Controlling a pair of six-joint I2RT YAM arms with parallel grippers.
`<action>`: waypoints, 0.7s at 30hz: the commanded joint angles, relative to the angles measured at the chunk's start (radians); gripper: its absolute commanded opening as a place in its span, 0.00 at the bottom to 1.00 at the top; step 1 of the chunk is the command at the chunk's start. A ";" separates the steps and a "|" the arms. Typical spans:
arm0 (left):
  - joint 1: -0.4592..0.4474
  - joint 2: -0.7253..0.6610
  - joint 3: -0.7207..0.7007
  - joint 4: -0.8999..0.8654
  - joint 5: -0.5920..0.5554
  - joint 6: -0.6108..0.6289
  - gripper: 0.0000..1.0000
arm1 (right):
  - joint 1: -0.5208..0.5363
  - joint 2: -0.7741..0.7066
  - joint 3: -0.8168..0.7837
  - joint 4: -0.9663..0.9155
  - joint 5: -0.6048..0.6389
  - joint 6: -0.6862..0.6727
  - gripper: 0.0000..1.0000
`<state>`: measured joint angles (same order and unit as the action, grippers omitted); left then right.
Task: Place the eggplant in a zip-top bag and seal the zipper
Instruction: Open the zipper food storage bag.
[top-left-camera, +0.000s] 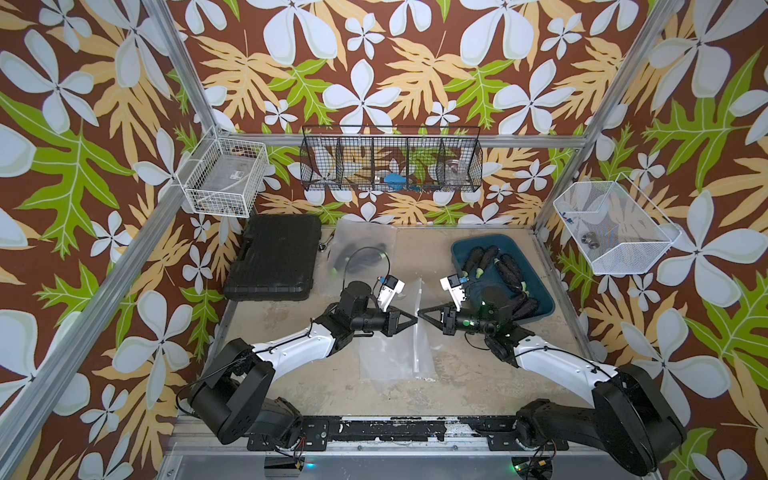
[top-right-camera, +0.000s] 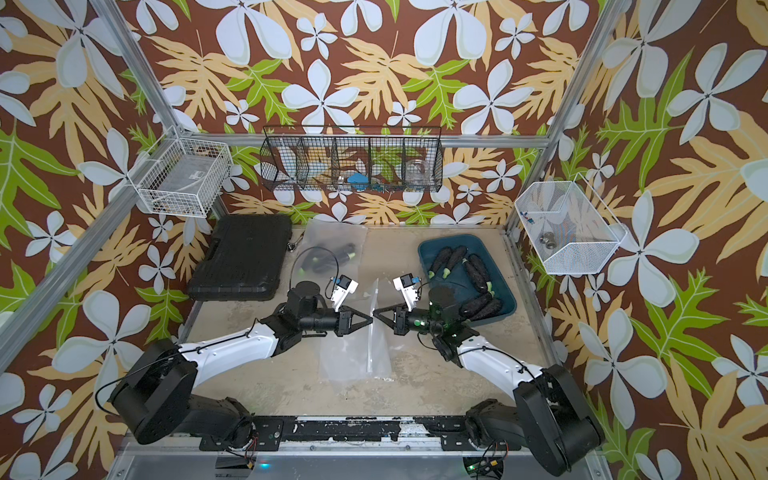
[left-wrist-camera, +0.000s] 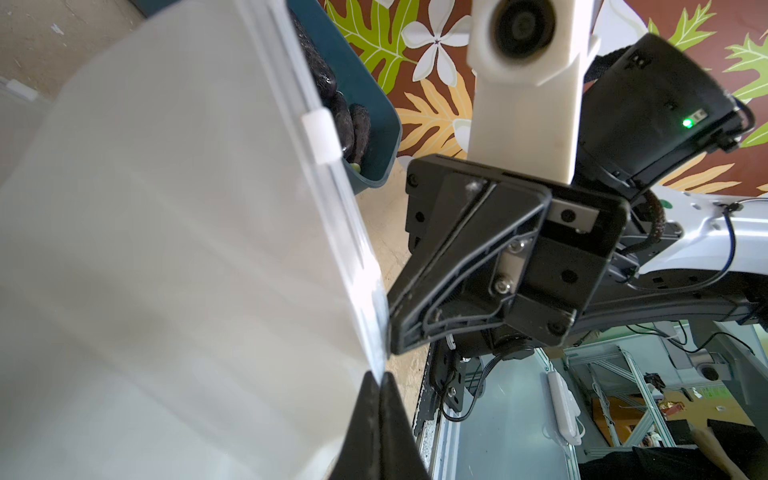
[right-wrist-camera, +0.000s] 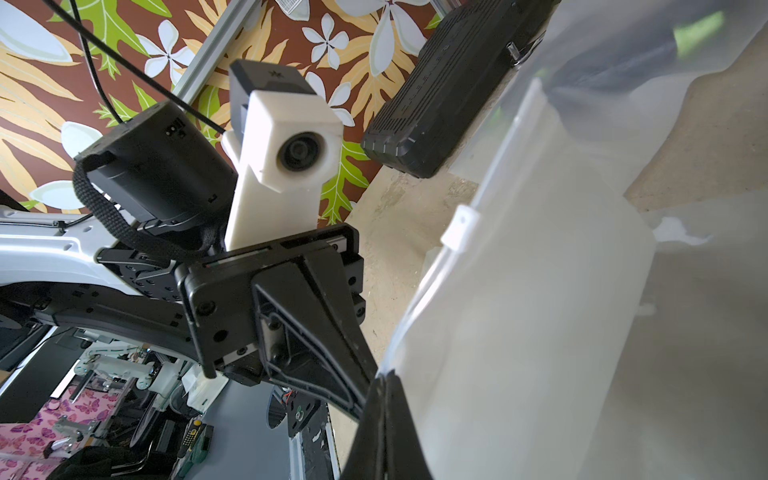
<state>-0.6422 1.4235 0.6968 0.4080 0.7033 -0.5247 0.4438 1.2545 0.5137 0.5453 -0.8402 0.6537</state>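
A clear zip-top bag (top-left-camera: 392, 353) (top-right-camera: 353, 357) is lifted by its zipper edge at the middle of the table, and nothing shows inside it. My left gripper (top-left-camera: 414, 320) (top-right-camera: 370, 321) (left-wrist-camera: 379, 379) is shut on that edge from the left. My right gripper (top-left-camera: 420, 312) (top-right-camera: 375, 313) (right-wrist-camera: 385, 377) is shut on it from the right, tip to tip with the left. The white zipper slider (left-wrist-camera: 322, 135) (right-wrist-camera: 459, 227) sits further along the edge. Several dark eggplants (top-left-camera: 510, 269) (top-right-camera: 476, 270) lie in a blue tray (top-left-camera: 467, 244) (top-right-camera: 432, 246) at the back right.
A black case (top-left-camera: 274, 257) lies at the back left. Beside it lies another clear bag (top-left-camera: 361, 249) with dark eggplants inside. Wire baskets hang on the left wall (top-left-camera: 224, 176), the back wall (top-left-camera: 390, 160) and the right wall (top-left-camera: 611, 226).
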 joint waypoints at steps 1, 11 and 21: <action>0.003 -0.004 0.007 -0.021 -0.023 0.025 0.06 | -0.009 -0.012 -0.009 0.010 -0.011 -0.005 0.00; 0.009 -0.007 0.006 -0.036 -0.030 0.032 0.10 | -0.015 -0.006 -0.005 -0.018 -0.009 -0.025 0.00; 0.024 -0.029 -0.001 -0.002 -0.006 0.006 0.07 | -0.011 -0.084 -0.060 -0.172 0.015 -0.081 0.08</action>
<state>-0.6224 1.4014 0.6952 0.3786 0.6834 -0.5167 0.4290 1.2018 0.4740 0.4416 -0.8360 0.5987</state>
